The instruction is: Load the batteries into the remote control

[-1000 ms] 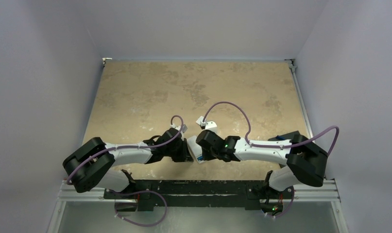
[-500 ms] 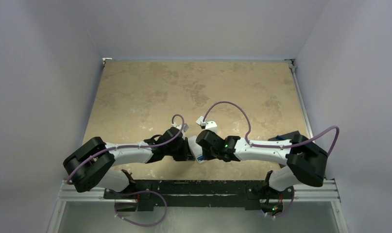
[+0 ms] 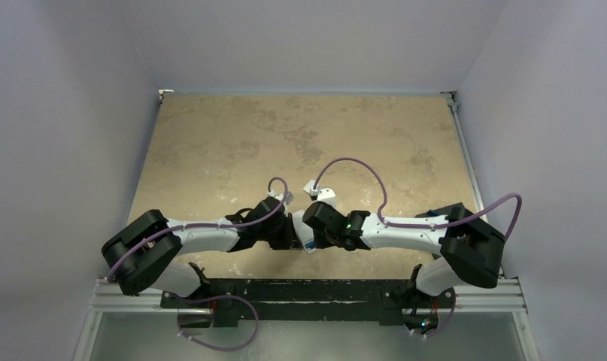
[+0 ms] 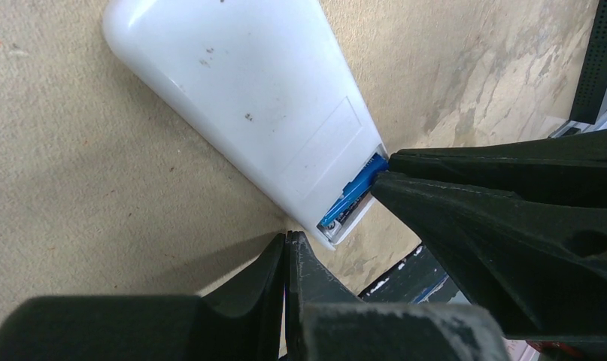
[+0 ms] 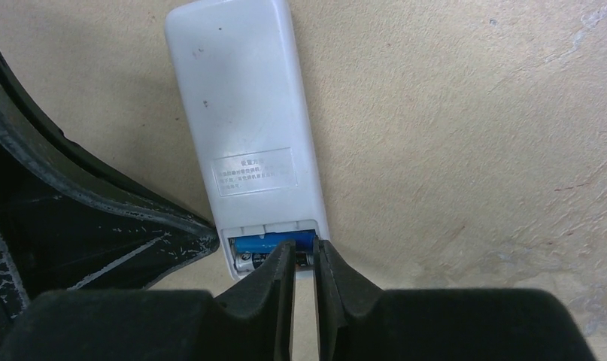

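One blue battery (image 5: 266, 244) lay crosswise in the open compartment at one end of the remote control (image 5: 240, 113). The dark battery (image 5: 247, 262) sat just beside it, nearer that end of the remote and partly hidden, so I could not tell how well it was seated. The remote lay with its plain white back up, and a pale printed label (image 5: 253, 171) sat just above the compartment.

The right gripper (image 5: 306, 252) had its tips at the compartment, at one end of the blue battery. Its fingers were drawn in to a thin slit, and whether they pinched anything could not be told. The left gripper (image 4: 286, 239) had its fingers pressed together with nothing between them. Its tip was set against the remote's long edge beside the compartment, on the side opposite the right gripper.

Under the remote was the mottled tan table (image 5: 473, 113). In the top view the two arms reached in toward the remote from either side.
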